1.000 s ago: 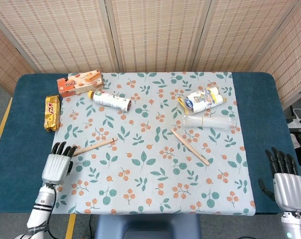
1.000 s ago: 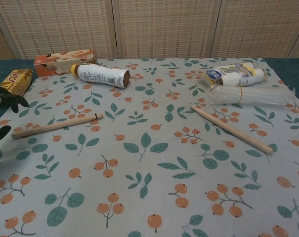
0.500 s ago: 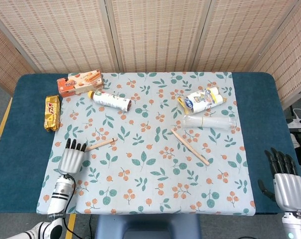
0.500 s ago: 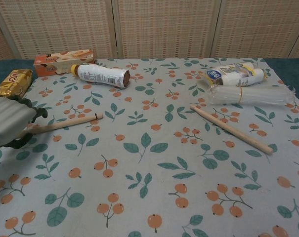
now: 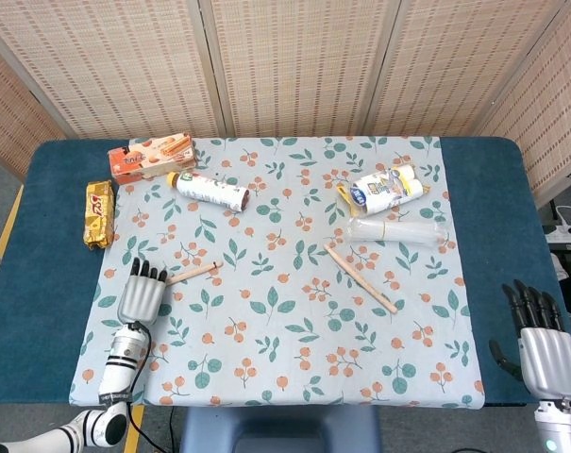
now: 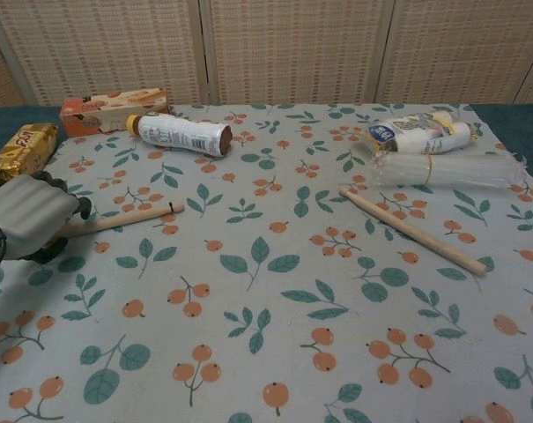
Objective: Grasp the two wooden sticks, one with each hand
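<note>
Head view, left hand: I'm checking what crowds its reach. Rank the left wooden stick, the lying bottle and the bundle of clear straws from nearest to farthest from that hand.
1. Left wooden stick: just right of the left hand, at its fingertips.
2. Lying bottle: farther back, toward the orange box.
3. Clear straw bundle: far across on the right side of the cloth.

Both sticks (image 5: 361, 277) (image 5: 193, 274) are pale, matt bare wood. The printed cloth (image 5: 285, 349) looks smooth; the clear sleeve (image 5: 398, 230) is glossy plastic.

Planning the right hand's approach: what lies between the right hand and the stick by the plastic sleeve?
In the head view, only bare floral cloth and blue table lie between the right hand and that stick.
</note>
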Controlling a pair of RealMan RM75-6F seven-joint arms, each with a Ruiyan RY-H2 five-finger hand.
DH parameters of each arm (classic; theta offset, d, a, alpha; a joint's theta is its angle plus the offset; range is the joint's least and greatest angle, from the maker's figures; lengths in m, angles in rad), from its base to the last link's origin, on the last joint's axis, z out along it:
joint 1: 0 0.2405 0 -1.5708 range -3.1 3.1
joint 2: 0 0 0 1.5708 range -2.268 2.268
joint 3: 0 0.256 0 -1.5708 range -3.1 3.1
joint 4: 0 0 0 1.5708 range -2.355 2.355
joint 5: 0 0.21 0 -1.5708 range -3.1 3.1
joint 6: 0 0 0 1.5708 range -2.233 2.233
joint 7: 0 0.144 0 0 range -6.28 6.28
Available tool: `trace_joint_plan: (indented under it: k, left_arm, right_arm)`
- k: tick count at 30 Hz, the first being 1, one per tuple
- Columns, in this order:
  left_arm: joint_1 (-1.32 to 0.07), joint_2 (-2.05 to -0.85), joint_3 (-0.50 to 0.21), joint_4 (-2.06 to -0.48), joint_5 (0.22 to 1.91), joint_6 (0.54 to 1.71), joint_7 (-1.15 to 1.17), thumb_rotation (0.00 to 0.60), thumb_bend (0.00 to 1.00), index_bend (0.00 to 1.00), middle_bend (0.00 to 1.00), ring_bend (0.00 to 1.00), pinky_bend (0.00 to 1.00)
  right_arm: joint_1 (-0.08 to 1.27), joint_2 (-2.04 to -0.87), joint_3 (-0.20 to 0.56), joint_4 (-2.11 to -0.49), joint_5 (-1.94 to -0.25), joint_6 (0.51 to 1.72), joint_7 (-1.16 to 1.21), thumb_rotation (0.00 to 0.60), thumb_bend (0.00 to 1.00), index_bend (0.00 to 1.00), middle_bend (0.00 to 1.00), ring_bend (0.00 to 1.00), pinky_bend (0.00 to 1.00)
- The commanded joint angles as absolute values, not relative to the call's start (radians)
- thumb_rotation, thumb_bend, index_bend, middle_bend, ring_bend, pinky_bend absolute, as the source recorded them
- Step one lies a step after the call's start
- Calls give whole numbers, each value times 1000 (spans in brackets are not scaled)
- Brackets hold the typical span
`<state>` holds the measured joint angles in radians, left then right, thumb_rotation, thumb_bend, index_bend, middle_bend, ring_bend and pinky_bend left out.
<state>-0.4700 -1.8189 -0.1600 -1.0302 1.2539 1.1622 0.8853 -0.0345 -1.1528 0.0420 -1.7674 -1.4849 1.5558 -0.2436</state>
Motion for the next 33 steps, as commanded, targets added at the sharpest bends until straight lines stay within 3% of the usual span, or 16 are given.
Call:
trace_joint_plan:
  k: [1, 4, 17, 24, 33]
  left_arm:
    - [-477, -1829, -155, -1011, 1259, 1169, 897, 600, 455, 367, 423, 226, 177]
    - [-481, -1837, -151, -996, 1250, 1161, 910, 600, 454, 405, 474, 251, 175]
    - [-493, -1833, -146, -1004, 1184, 1117, 951, 600, 455, 415, 505, 269, 172]
    - [-501, -1838, -140, -973, 1200, 1136, 914, 600, 488, 624, 729, 410, 175]
    - [-497, -1835, -129, -942, 1282, 1212, 743, 600, 615, 813, 908, 517, 178]
  right_arm:
    - [-35, -1153, 42, -1767, -1485, 1556, -243, 600, 246, 0, 0, 0, 0]
    - [-36, -1153, 44, -1769, -1483, 1559, -241, 600, 246, 0, 0, 0, 0]
    - [-37, -1158, 46, -1766, -1483, 1563, -244, 600, 246, 0, 0, 0, 0]
    - [-29, -1163, 39, -1767, -1480, 1542, -251, 600, 247, 0, 0, 0, 0]
    - [49, -1139, 65, -1842, -1417, 1409, -311, 600, 247, 0, 0, 0, 0]
